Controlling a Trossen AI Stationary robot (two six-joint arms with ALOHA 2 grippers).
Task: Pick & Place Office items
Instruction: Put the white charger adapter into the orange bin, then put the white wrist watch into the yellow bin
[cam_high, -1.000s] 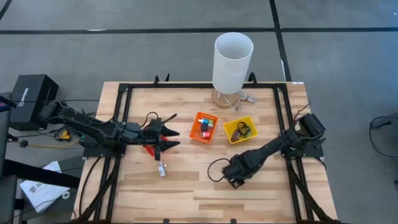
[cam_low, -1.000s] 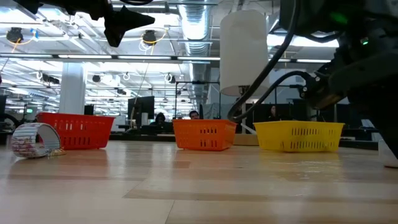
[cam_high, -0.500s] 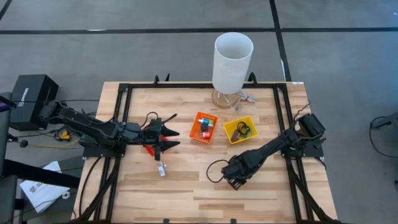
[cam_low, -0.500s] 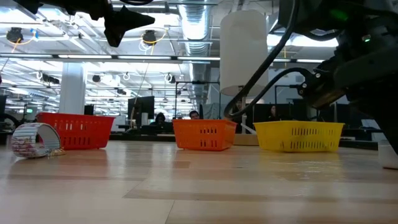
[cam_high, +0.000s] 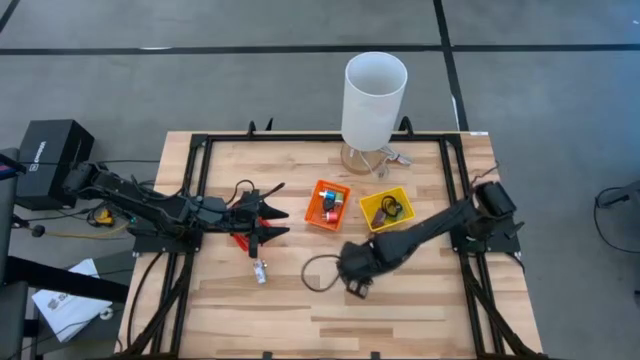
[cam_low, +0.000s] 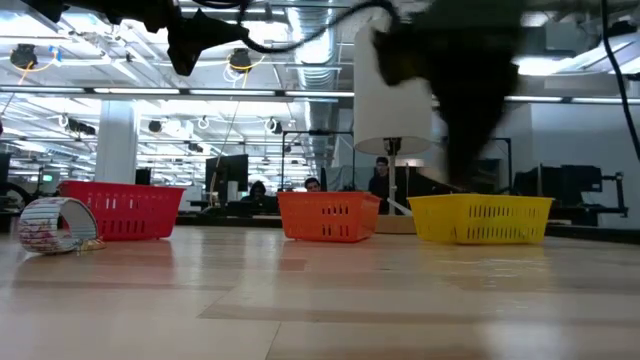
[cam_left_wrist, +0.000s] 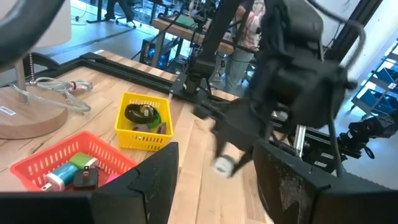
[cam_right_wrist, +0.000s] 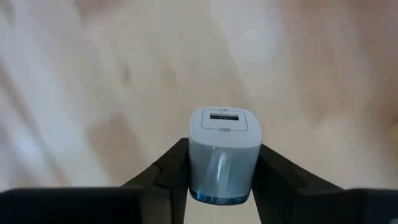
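Now I carry the charger (cam_right_wrist: 224, 152) over the table (cam_high: 420, 310), and I judge it goes in a bin, maybe the orange bin (cam_high: 327, 204) or the yellow bin (cam_high: 387, 209), so I want to move slowly and keep it level. My right gripper (cam_right_wrist: 221, 177) squeezes it tight. My left gripper (cam_left_wrist: 214, 180) waits open by the red bin (cam_low: 122, 211). Only the right wrist view shows the charger close up; the high view hides it under the arm.

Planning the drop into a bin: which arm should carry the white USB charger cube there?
Right. The right gripper is shut on the white USB charger cube, over the open table in front of the orange and yellow bins. The left gripper hangs open over the red bin.
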